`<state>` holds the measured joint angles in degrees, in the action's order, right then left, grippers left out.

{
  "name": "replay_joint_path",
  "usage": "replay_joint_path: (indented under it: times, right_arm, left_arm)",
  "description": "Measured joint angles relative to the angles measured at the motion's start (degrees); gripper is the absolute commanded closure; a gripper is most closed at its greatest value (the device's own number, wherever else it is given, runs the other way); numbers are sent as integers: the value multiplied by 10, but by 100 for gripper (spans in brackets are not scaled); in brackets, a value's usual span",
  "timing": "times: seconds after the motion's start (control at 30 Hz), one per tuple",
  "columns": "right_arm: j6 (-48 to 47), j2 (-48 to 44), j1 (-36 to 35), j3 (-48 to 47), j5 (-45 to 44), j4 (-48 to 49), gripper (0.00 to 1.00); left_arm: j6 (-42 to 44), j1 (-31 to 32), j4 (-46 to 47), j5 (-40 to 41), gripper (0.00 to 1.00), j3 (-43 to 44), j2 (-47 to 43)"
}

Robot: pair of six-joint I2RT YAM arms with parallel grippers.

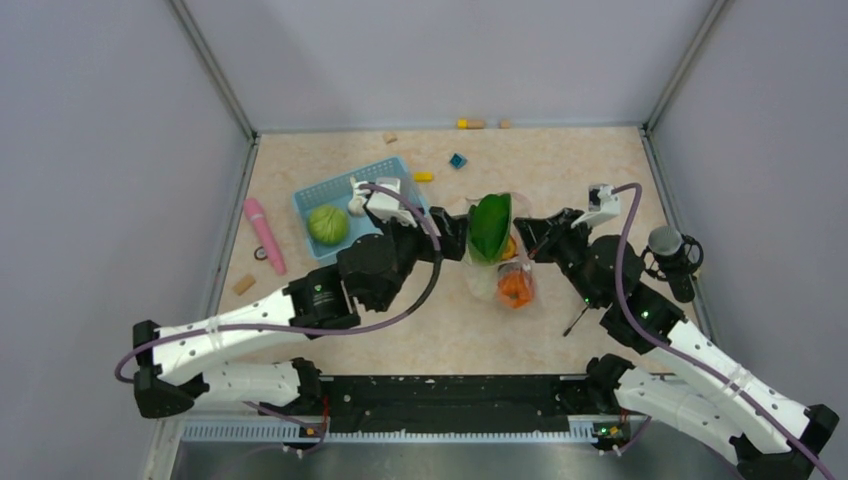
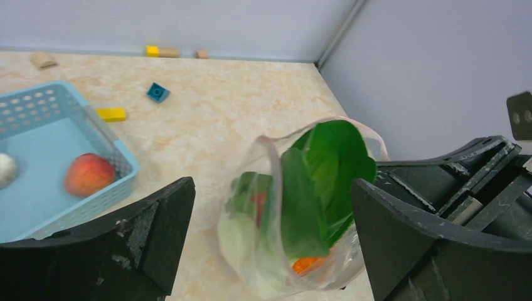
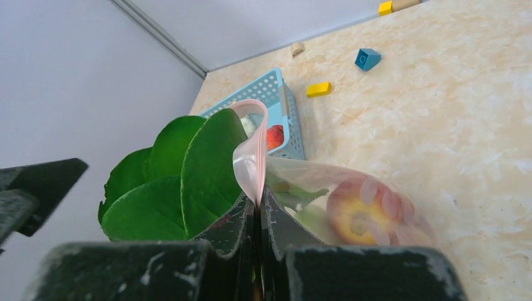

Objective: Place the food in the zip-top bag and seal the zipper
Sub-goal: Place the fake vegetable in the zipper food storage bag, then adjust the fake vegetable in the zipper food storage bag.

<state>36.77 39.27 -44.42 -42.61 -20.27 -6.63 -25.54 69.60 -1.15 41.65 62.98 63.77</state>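
Now the bag (image 1: 482,278) hangs at centre, mouth up, long axis twelve-to-six, a leaf (image 1: 490,228) poking out; right gripper (image 1: 522,236) pinches its zipper (image 3: 251,157) from three o'clock, left gripper (image 1: 458,234) gapes wide at nine.

Even overhead light is cast, and only soft shadows are thrown on the table (image 1: 450,340). Mild glare is seen on the zip-top bag (image 3: 383,185).

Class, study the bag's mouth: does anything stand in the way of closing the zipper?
Yes: the green leafy vegetable pokes out through the mouth, so the zipper, pinched by the right gripper, likely cannot meet across it.
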Motion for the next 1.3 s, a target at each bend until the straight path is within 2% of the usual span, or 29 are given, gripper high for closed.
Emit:
replay_joint_path:
  times: [0.13,0.23,0.33,0.47,0.6,0.83,1.07,1.23,1.3]
  right_arm:
    - [-6,-8,0,3,-6,-2,100]
    - [-10,-9,0,3,-9,-2,100]
    - [-13,-9,0,3,-9,-2,100]
    - [-18,-9,0,3,-9,-2,100]
    - [-19,-9,0,3,-9,-1,100]
    - [-21,-7,0,3,-6,0,100]
    - [-22,-3,0,3,-3,2,100]
    - [-23,-3,0,3,-3,0,100]
    - [-23,-3,0,3,-3,0,100]
  left_arm:
    - [-14,-3,-52,24,1,-10,-67]
    - [-31,-21,-76,7,2,-24,-101]
    - [-46,-53,-96,-44,15,-22,-94]
    - [-63,-98,-126,-150,24,-8,-46]
    - [-85,-129,-154,-231,25,-9,-15]
    - [-117,-165,-145,-344,28,-14,0]
    - [-124,-171,-140,-381,50,-9,46]
    - [-123,-173,-140,-380,59,-7,62]
    - [-123,-174,-139,-380,72,-2,70]
